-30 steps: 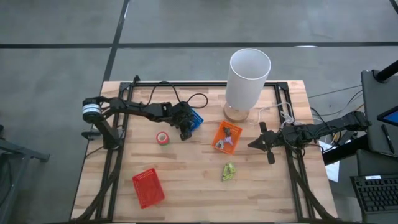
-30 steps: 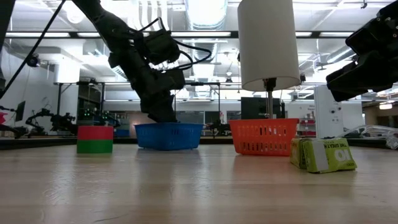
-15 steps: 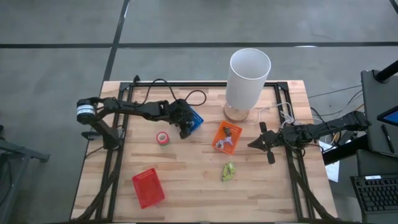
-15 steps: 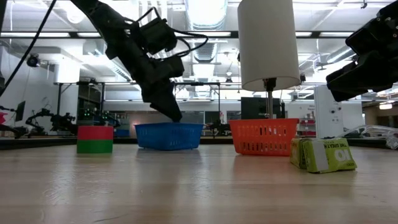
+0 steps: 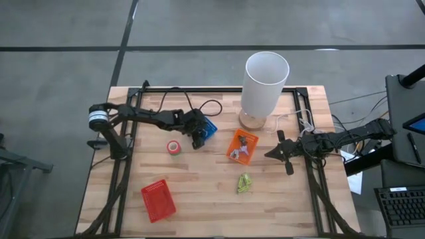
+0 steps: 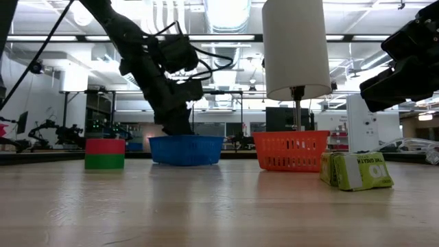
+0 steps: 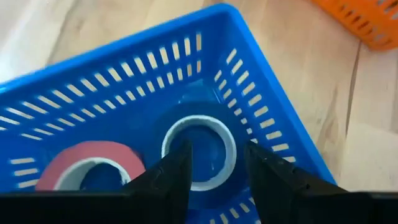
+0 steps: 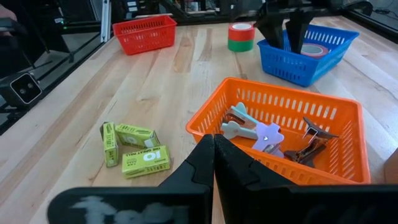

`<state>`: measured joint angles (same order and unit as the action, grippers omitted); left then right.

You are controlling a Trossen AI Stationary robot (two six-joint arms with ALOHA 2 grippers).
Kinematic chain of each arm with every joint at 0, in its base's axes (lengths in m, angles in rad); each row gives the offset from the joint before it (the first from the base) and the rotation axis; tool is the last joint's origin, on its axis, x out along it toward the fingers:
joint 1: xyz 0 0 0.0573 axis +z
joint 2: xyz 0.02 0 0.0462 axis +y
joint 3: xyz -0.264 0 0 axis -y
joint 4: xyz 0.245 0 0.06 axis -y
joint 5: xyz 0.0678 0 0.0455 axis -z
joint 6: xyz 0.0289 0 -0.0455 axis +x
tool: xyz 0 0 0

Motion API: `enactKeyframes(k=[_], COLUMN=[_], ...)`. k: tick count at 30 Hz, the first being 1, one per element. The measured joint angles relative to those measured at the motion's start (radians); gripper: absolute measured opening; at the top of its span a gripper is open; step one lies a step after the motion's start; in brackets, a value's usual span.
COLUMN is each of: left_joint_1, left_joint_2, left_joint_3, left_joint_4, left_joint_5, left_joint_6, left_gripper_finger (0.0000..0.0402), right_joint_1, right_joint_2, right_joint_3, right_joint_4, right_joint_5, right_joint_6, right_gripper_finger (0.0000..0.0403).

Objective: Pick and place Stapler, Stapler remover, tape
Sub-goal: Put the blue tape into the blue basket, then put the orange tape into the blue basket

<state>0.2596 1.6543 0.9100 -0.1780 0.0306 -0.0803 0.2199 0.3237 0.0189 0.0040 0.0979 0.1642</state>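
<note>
Tape [image 7: 199, 152] lies flat directly under my left gripper [image 7: 217, 180], fingers parted and empty, straddling its ring.

- Left arm reaches in from the tabletop's left edge, elbow bent, wrist angled steeply down.
- Left gripper [image 7: 214, 171] points downward, its fingers [image 7: 171, 177] set a narrow gap apart.
- Right arm stretched low from the right edge; right gripper [image 5: 281, 151] hangs above the tabletop, fingers [image 8: 233, 168] pressed together.
</note>
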Motion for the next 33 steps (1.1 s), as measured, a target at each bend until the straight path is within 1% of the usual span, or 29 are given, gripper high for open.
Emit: enactKeyframes(k=[8,12,16,19,22,25,28,30,33], left_joint_1=[0.001,0.001,0.001,0.001,-0.008,-0.014,-0.017,-0.020,-0.030], left_joint_2=[0.005,-0.034,-0.092,-0.151,-0.218,-0.283,-0.335,-0.363,-0.396], left_joint_3=[0.002,0.012,0.025,0.032,0.033,0.028,0.010,-0.013,-0.060], left_joint_4=[-0.010,-0.035,-0.100,-0.180,-0.316,-0.469,-0.575,-0.602,-0.598], left_joint_5=[0.002,0.001,-0.012,-0.014,-0.014,-0.013,-0.013,0.005,0.077], left_joint_6=[0.020,0.038,0.052,0.052,0.035,-0.011,-0.081,-0.123,-0.153], left_gripper_finger=[0.0144,0.0144,0.0145,0.0145,0.0145,0.0145,0.0145,0.0145,0.0145], right_joint_1=[0.000,0.000,0.000,0.000,0.000,0.000,0.000,0.000,0.000], right_joint_2=[0.000,0.000,0.000,0.000,0.000,0.000,0.000,0.000,0.000], right_joint_3=[0.000,0.000,0.000,0.000,0.000,0.000,0.000,0.000,0.000], right_joint_4=[0.000,0.000,0.000,0.000,0.000,0.000,0.000,0.000,0.000], right_joint_5=[0.000,0.000,0.000,0.000,0.000,0.000,0.000,0.000,0.000], right_joint_6=[0.000,0.000,0.000,0.000,0.000,0.000,0.000,0.000,0.000], right_gripper_finger=[0.0008,0.0008,0.0008,0.0008,0.0008,0.0008,0.0008,0.0008,0.0008])
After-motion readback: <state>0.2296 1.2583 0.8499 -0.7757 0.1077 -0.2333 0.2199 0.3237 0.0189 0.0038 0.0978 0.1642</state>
